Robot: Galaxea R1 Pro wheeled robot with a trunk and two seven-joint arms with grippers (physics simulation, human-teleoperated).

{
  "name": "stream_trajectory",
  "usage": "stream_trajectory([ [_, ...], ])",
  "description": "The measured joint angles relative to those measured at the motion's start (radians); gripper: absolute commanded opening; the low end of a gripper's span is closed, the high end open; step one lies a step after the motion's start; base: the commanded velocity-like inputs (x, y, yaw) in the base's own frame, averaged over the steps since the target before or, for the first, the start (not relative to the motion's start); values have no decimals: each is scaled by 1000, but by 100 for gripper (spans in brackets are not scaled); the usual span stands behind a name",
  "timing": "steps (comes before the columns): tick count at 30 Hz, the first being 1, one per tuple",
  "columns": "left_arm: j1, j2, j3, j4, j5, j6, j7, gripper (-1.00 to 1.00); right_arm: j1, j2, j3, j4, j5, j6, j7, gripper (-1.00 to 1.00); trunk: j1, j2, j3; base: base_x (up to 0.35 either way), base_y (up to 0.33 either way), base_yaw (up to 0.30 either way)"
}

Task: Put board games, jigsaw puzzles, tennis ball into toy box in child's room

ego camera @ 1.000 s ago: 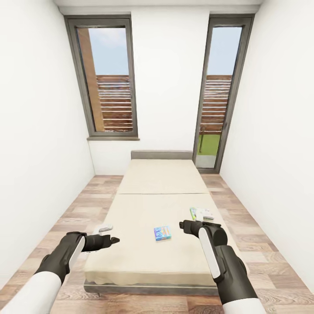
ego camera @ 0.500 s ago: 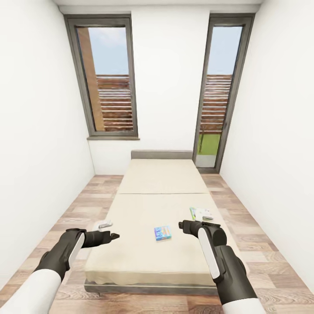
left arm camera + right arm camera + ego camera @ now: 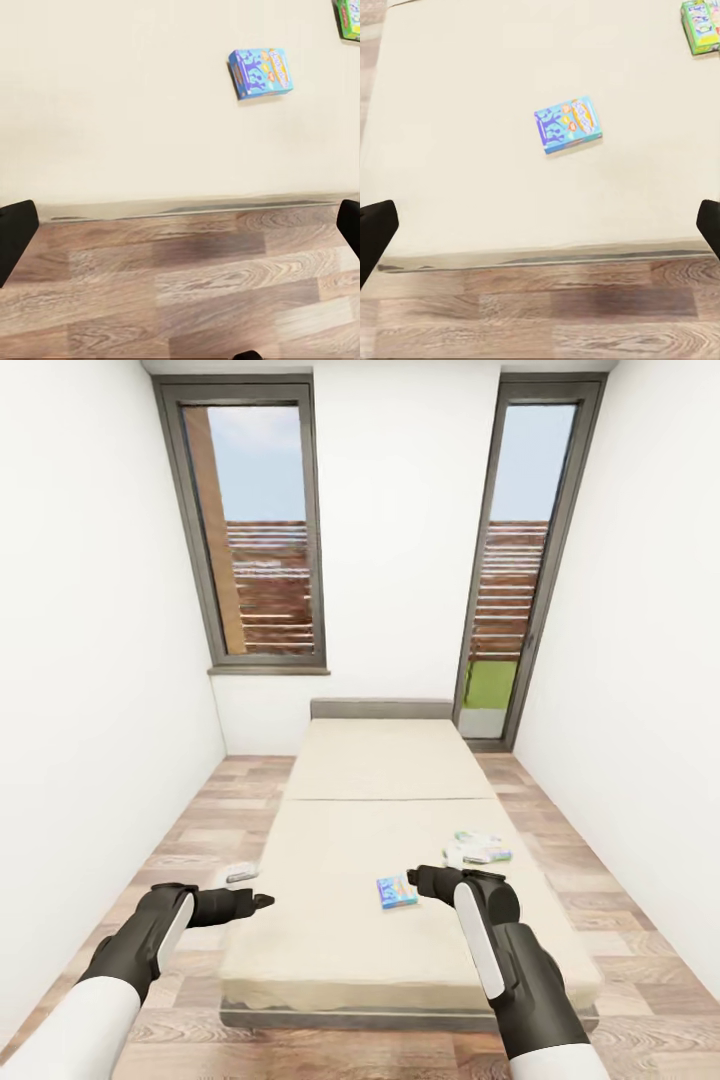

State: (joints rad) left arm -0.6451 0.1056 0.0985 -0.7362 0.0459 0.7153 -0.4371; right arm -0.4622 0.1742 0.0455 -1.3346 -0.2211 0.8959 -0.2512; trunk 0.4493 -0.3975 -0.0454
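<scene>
Board games: blue box point(image 3: 397, 891) and green-white box point(image 3: 480, 847) flat on bed point(image 3: 340, 950), apart, near its right side | left gripper point(image 3: 262, 901) spread open over floor point(image 3: 180, 830), empty | right gripper point(image 3: 416, 878) spread open above mattress, empty

Just ahead of my right claw point(image 3: 422, 877) I see a board game point(image 3: 397, 891) with a mostly blue cover and some yellow and pink cartoon print. Beyond that claw the second board game point(image 3: 482, 847) looks green and white, though it's partly hidden. The bed point(image 3: 385, 765) is plain beige with a dark grey frame; the floor point(image 3: 190, 830) is brown wood-grain planks.
</scene>
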Motion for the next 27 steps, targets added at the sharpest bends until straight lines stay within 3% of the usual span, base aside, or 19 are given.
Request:
stream_trajectory([
  [6, 0, 3, -1, 0, 0, -4, -1, 100, 0, 0, 0, 2, -27, -1, -2, 100, 0, 0, -10, 1, 162, 0],
  [16, 0, 1, 0, 0, 0, -6, -1, 100, 0, 0, 0, 2, -32, 0, -3, 100, 0, 0, -26, 16, 6, 0],
  [27, 0, 1, 0, 0, 0, -6, 0, 100, 0, 0, 1, 4, -32, 2, -3, 100, 0, 0, -44, 241, -31, 0],
])
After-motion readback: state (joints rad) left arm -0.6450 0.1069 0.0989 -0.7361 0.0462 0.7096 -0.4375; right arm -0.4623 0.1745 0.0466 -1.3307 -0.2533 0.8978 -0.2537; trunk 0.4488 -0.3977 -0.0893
